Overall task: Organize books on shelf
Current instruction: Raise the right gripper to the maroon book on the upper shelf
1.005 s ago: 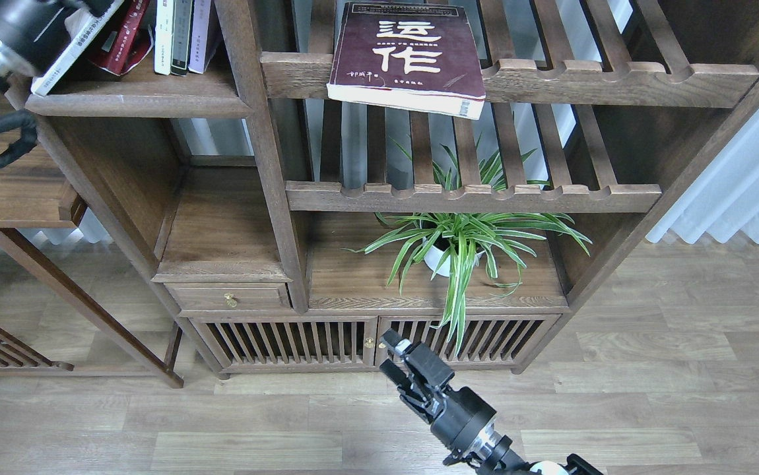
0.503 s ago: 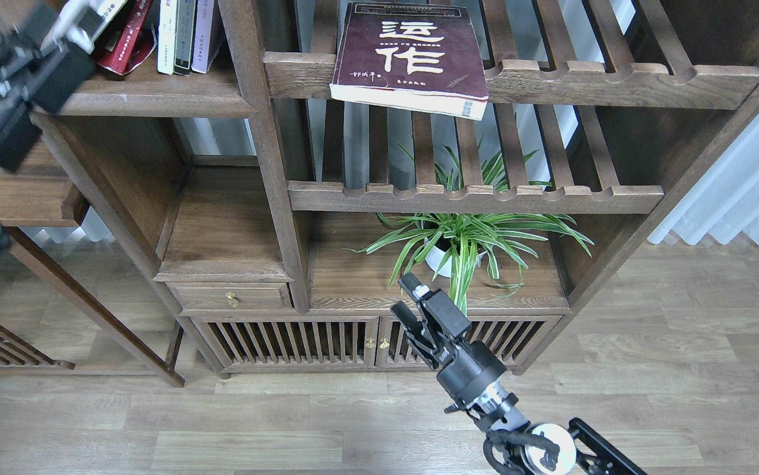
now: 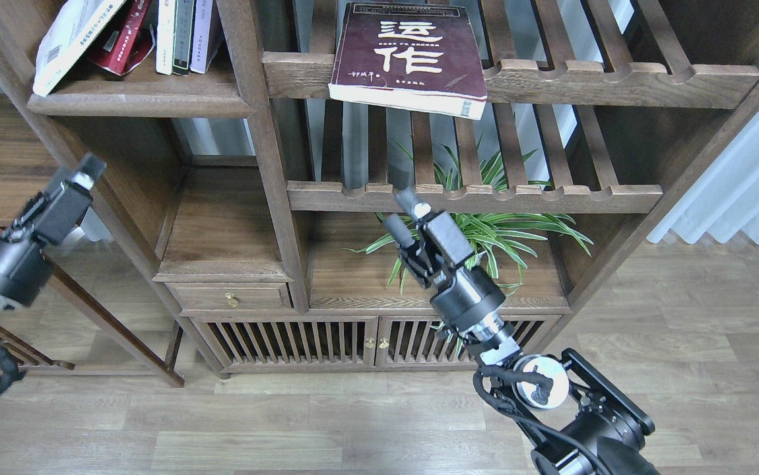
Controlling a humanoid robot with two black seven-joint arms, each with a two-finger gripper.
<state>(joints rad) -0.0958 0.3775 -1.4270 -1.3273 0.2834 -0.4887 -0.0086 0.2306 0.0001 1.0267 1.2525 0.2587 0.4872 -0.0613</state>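
Two end effectors are in view, both empty: the right end effector [image 3: 398, 211] has its fingers wide open; whether the left end effector [image 3: 82, 173] is open I cannot tell. Above the right one, the maroon book [image 3: 411, 56] overhangs a slatted rack's front rail; a clumsy upward nudge could tip it off. Well above the left one, a pale book [image 3: 69, 39] leans on the shelf [image 3: 142, 105]. Both arms angle upward.

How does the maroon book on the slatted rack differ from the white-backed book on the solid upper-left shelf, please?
The maroon book lies flat, cover up, overhanging the rack's front rail; the white-backed book leans tilted against its neighbours. The maroon book shows large cream characters; the white-backed book shows a barcode. Neither is held by a gripper.
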